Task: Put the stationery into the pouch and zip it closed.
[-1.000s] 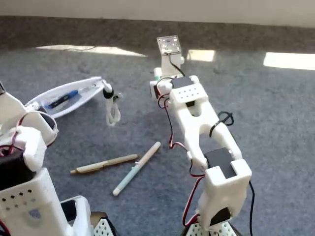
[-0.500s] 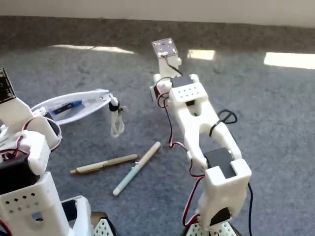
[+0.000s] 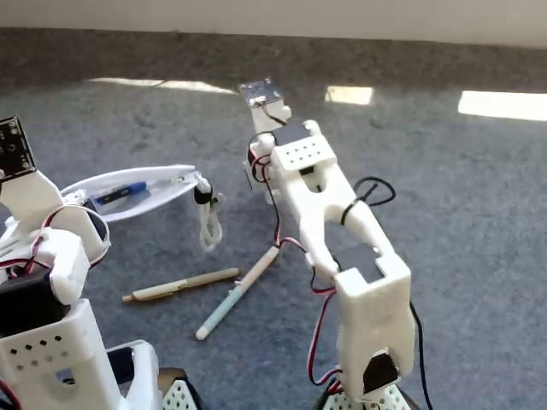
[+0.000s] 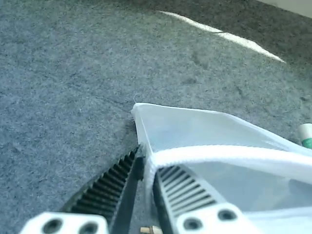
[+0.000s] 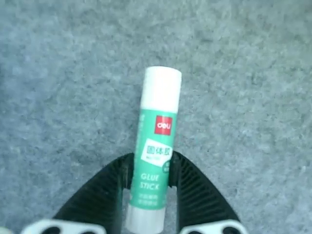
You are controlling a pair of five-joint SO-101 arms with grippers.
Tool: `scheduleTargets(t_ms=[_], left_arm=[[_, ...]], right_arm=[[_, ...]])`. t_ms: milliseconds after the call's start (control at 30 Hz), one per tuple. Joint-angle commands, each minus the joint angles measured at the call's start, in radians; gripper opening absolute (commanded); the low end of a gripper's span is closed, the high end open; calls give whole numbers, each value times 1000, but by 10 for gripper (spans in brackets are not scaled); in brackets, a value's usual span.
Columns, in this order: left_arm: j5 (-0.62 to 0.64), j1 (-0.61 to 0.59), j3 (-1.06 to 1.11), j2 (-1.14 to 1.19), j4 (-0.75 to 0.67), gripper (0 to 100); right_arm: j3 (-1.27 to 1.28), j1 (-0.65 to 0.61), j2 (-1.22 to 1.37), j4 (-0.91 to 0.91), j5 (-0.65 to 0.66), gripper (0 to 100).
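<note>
The white translucent pouch [image 3: 141, 193] lies open on the grey carpet with a blue pen [image 3: 120, 193] inside. My left gripper [image 4: 146, 168] is shut on the rim of the pouch [image 4: 214, 141] at its left end. The right gripper [image 5: 151, 163] is shut on a green and white glue stick [image 5: 158, 131], held just above the carpet to the right of the pouch's zipper end. A beige pen [image 3: 181, 284] and a pale blue and white pen [image 3: 238, 293] lie loose in front of the pouch.
A white cord with a black zipper pull [image 3: 203, 196] trails from the pouch's right end. The right arm [image 3: 320, 196] stretches across the middle of the carpet. Bare carpet spreads to the right and behind.
The right arm has swung left toward the pouch with the glue stick. The pouch and its cord have slid right and nearer, and the left arm has shifted.
</note>
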Motion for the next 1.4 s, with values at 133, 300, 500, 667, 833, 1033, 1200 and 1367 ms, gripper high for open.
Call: scheduleTargets(t_ms=[133,300,500,667,833,1033,1200,1367], left_arm=[[-8,15,4,-31,-8,7],[-9,13,4,-31,-8,7],[-9,13,4,-31,-8,7],[-9,13,5,-33,-8,7],[-28,10,5,-33,-5,7],[-28,-36,5,-33,-3,7],[-28,-36,5,-33,-3,7],[-26,-36,5,-33,-3,7]], right_arm=[[-432,-5,197,265,11,63],[-699,-7,346,414,6,161],[-935,-10,498,458,11,159],[-1055,-8,562,489,6,159],[-1073,-13,604,476,5,159],[-1078,-13,656,467,8,118],[-1075,-10,648,476,12,3],[-1113,-19,633,564,12,5]])
